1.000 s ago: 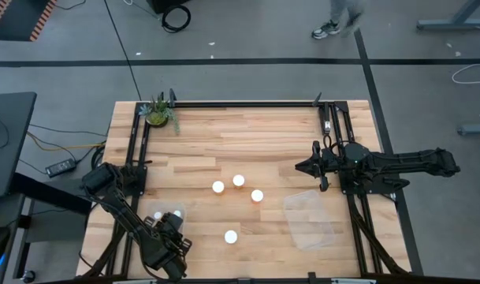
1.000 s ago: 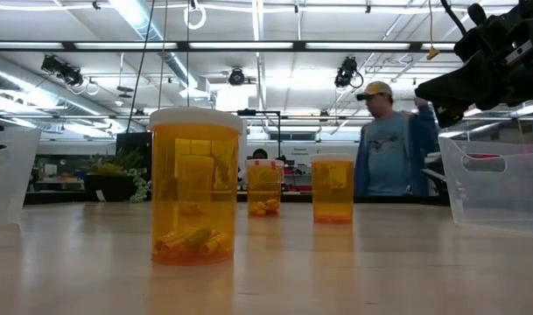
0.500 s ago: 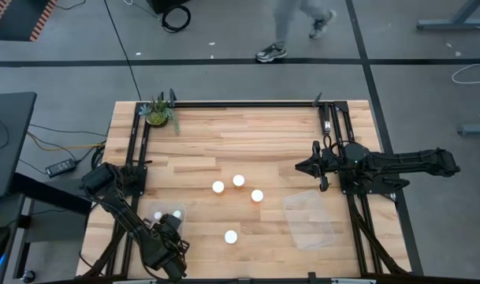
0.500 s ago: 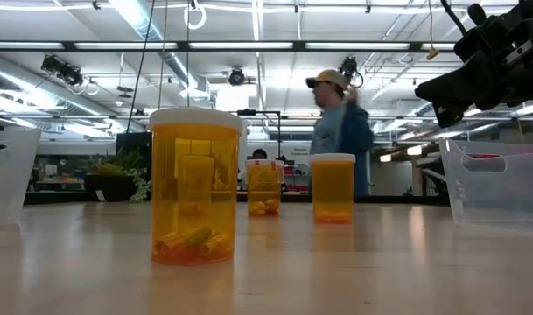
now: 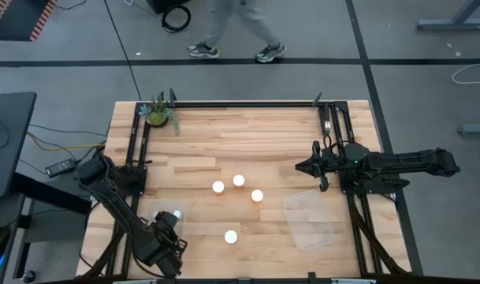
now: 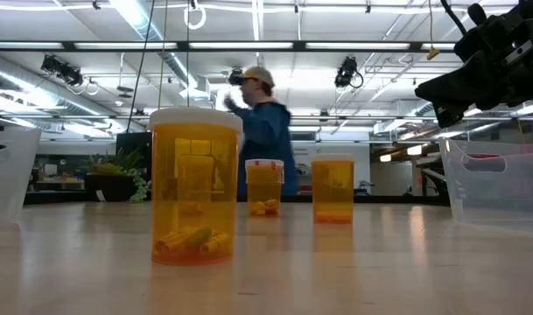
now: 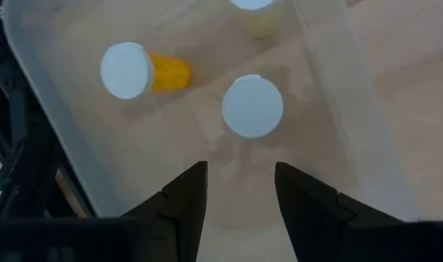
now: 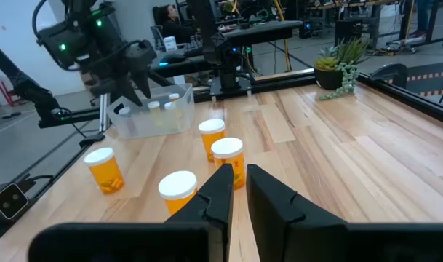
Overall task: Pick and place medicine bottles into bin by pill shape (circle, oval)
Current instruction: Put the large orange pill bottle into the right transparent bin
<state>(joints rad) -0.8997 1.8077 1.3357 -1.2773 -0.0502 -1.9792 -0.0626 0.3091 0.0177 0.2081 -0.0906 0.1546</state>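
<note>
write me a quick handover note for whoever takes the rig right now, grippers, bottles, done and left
Left gripper: open and empty, hanging over the left bin at the table's near left corner.
Right gripper: shut, empty, parked above the table's right side, waiting.
Done: at least three medicine bottles sit in the left bin; the left wrist view shows two upright and a third cut off at the picture's edge. A fourth cannot be confirmed.
Left: four bottles stand on the table, three grouped mid-table and one nearer the front.
The right bin looks empty.
A person is walking past behind the table.
</note>
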